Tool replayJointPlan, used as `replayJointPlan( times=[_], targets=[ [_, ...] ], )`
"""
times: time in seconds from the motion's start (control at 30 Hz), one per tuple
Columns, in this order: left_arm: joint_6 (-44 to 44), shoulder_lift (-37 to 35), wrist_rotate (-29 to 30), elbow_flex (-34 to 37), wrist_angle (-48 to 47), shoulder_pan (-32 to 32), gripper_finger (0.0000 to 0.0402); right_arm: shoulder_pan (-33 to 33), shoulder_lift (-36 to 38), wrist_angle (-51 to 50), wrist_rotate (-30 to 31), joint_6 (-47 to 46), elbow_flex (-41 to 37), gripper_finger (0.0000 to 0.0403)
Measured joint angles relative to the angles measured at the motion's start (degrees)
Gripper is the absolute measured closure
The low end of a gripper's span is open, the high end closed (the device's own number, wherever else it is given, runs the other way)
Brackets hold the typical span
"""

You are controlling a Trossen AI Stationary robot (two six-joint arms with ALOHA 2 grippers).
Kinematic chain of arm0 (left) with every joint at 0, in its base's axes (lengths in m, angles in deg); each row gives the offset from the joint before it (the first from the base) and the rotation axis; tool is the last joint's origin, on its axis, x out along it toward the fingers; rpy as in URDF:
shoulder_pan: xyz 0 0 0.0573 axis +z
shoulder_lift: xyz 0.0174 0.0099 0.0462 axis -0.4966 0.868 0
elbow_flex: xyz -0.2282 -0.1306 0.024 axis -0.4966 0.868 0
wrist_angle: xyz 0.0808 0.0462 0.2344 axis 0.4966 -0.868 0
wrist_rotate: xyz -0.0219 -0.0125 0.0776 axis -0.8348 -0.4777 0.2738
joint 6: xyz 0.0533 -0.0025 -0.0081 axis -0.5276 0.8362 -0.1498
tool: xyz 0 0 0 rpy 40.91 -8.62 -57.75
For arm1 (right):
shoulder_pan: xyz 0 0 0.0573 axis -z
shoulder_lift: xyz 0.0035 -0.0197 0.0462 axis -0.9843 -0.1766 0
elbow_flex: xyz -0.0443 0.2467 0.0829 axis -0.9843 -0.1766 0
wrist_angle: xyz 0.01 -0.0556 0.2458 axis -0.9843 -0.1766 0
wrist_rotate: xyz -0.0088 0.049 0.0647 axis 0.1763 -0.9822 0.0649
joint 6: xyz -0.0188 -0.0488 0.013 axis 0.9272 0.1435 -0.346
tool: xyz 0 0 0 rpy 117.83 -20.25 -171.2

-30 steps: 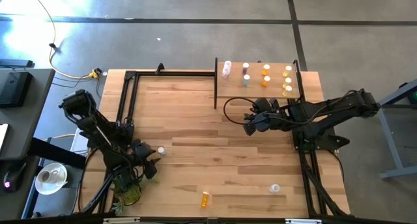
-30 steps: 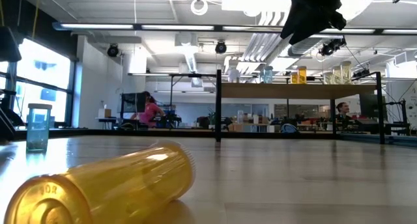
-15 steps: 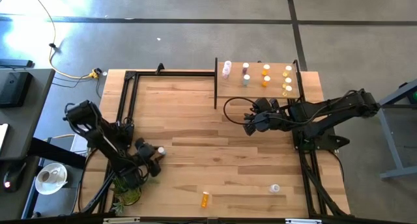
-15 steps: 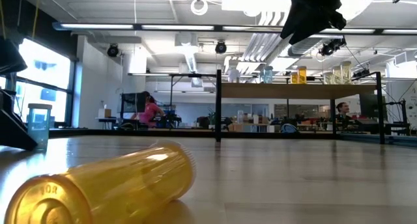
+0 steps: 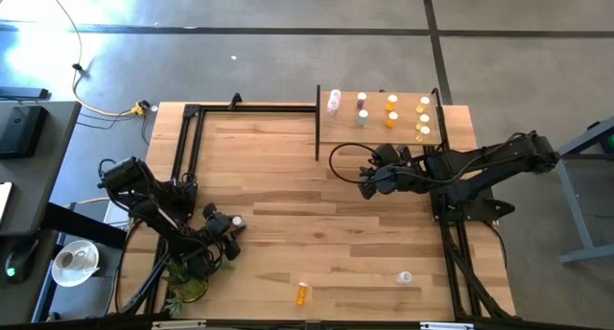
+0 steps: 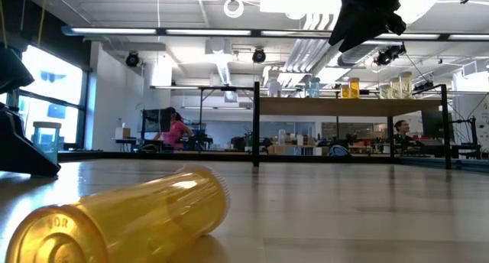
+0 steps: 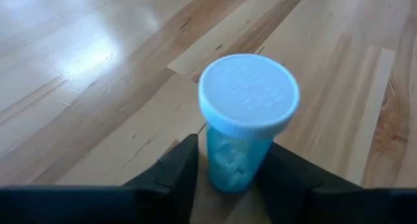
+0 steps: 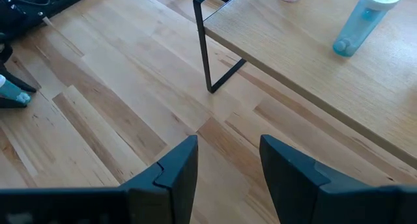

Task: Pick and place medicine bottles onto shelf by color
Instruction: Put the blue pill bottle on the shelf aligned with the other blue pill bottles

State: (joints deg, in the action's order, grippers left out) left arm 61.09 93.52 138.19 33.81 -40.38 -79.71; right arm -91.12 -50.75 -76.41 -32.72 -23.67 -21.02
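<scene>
L gripper (image 7: 228, 178) sits low at the table's front-left w/ its fingers either side of an upright teal bottle (image 7: 244, 120); can't tell if they're actually clamped on it. R gripper (image 8: 228, 162) hangs spread and empty just in front of the shelf (image 5: 379, 129).

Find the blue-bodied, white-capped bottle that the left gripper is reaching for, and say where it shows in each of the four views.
High view: the teal bottle stands at the table's left, beside the left gripper.
Low view: at the far left edge, partly behind the dark gripper.
Left wrist view: centre, between the fingers.
Right wrist view: tiny, at the left edge.
Shared landmark: the shelf.
</scene>
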Motion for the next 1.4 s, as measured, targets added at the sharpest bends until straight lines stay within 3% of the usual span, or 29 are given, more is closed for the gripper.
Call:
replayJointPlan(
  times=[0.23, 0.6, 0.93, 1.13, 1.4],
  targets=[
    [-0.2, -0.2, -0.2, 0.0, 0.0, 0.0, 0.0319, 0.0, 0.0, 0.0, 0.0, -0.3, 0.0, 0.0248],
    [-7.2, -5.4, -4.0, -0.4, -0.3, 2.6, 0.0311, 0.0, -2.7, 2.1, -0.5, 1.7, 0.0, 0.0248],
    [-30.5, -15.0, -9.6, -0.4, 7.2, 11.6, 0.0311, -0.1, -6.7, 16.0, -9.3, 13.4, 0.0, 0.0248],
    [-49.0, -18.1, -18.4, -0.4, 17.6, 18.5, 0.0311, -0.1, -7.4, 21.5, -14.9, 19.4, 0.0, 0.0248],
    [-69.6, -18.2, -30.1, -0.5, 33.4, 28.8, 0.0311, -0.1, -7.5, 22.8, -17.5, 23.0, 0.0, 0.0248]
  ],
)
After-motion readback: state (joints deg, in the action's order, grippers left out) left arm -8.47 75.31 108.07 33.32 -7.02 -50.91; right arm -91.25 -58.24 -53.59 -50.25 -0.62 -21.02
